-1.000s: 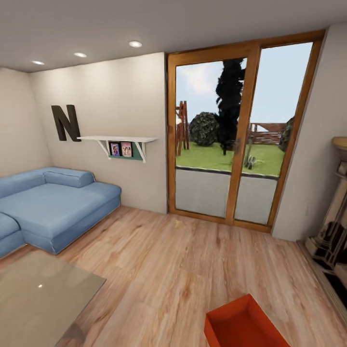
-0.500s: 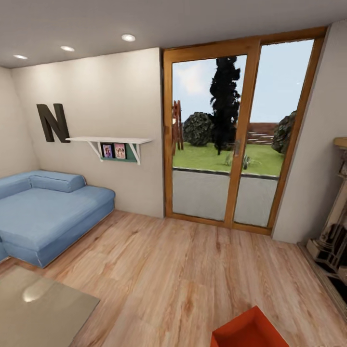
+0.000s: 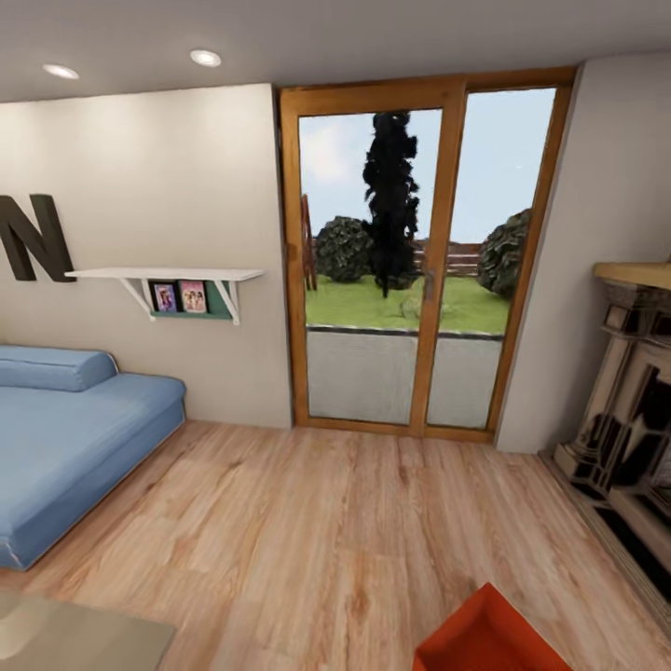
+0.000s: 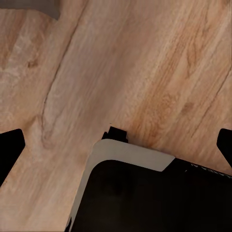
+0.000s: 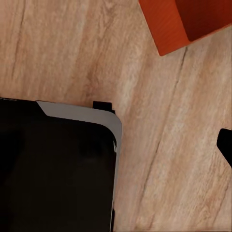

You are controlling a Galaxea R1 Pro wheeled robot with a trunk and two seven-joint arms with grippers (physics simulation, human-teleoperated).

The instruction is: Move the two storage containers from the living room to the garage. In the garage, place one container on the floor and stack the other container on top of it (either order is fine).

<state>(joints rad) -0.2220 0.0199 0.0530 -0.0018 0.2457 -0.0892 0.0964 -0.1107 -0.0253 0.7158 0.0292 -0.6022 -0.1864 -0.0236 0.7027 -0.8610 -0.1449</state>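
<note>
Living room, light wood plank floor. Blue sofa at left, white wall shelf above it, wood-framed glass door ahead, fireplace at right, glass desk corner at near left. One orange-red box sits on the planks at the bottom edge, a corner pointing toward the door; long axis cannot tell. Right wrist view: box corner on planks, apart from the dark robot base. Left hand fingertips dark at the frame edges, spread wide, holding nothing. Right hand state: open, holding nothing.
</note>
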